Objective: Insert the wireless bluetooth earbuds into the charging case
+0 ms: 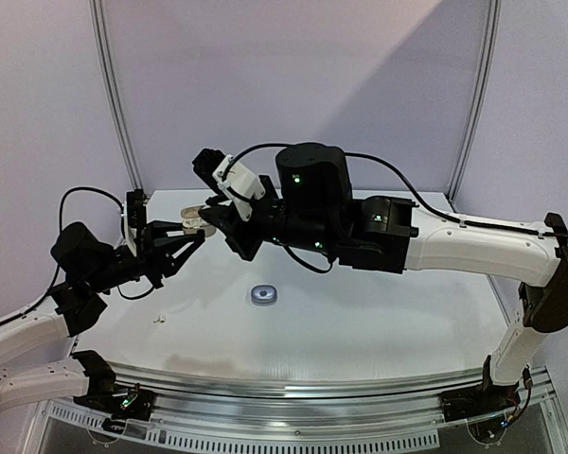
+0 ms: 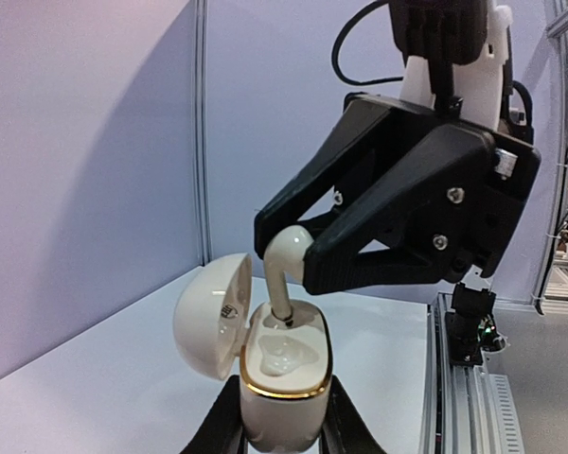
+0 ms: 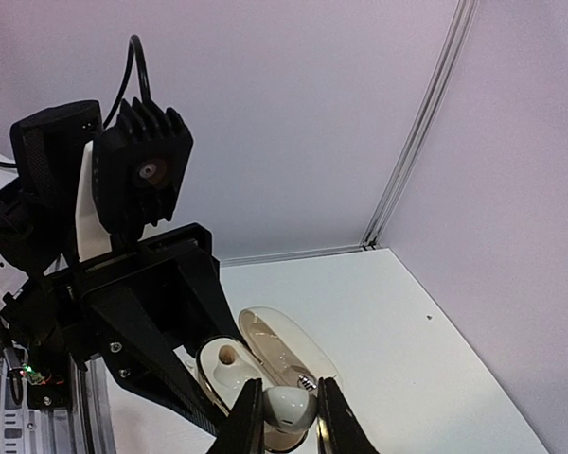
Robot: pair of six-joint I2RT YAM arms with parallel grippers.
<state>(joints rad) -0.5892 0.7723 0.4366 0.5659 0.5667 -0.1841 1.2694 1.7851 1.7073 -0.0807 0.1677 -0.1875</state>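
Charging case (image 2: 282,378), white, gold-rimmed: lid (image 2: 206,317) open, clenched upright in left claw (image 2: 284,427) above the counter's (image 1: 379,303) far left, sockets presented upward. White earbud (image 2: 280,284): pinched in right claw (image 2: 292,257), stem tip down at one socket, judged ready for seating.

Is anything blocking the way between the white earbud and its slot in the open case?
Nothing visible does: the earbud's stem tip already sits at the slot, and the case's lid is swung aside.
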